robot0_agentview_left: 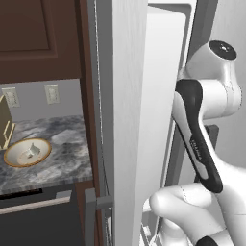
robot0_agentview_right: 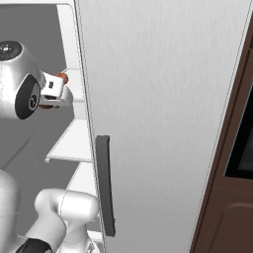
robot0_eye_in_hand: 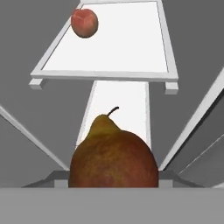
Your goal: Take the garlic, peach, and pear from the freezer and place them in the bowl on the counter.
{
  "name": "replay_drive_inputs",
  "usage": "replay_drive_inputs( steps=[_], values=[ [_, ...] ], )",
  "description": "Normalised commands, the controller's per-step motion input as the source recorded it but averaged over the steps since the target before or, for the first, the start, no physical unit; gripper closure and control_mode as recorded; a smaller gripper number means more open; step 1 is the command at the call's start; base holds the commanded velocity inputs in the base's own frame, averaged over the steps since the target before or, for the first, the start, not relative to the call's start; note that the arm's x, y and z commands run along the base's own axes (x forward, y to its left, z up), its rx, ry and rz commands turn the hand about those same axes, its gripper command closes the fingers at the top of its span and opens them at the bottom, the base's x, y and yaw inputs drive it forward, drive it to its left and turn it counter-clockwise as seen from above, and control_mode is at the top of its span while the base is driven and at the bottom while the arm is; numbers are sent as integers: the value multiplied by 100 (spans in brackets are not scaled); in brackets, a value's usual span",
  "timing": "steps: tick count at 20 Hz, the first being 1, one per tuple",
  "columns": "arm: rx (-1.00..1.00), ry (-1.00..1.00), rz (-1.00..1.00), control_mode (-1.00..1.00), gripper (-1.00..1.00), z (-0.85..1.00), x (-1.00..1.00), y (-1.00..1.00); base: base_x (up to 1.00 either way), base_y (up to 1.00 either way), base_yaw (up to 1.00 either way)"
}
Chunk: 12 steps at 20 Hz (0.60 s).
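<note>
Inside the freezer point(robot0_eye_in_hand: 109, 48), end effector point(robot0_agentview_right: 52, 91) closed on pear point(robot0_eye_in_hand: 113, 157) – peach point(robot0_eye_in_hand: 84, 22) on white shelf point(robot0_eye_in_hand: 127, 48), bowl point(robot0_agentview_left: 27, 152) on counter point(robot0_agentview_left: 62, 149)

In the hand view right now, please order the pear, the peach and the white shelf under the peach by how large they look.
1. White shelf, the widest in the picture.
2. Pear, though it is much nearer to the camera, so its real size against the shelf is unsure.
3. Peach, smallest, and farther away on the shelf.
</note>
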Motion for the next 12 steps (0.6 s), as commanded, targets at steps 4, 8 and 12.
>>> replay_drive_inputs(
  steps=[4, 8, 12],
  values=[
    [0, 5, -2, -100, 100, 3, -67, -18, 0, 0, 0],
    [0, 1, -4, -100, 100, 0, -62, -44, 0, 0, 0],
    [0, 2, -5, -100, 100, 0, -51, -25, 0, 0, 0]
  ],
)
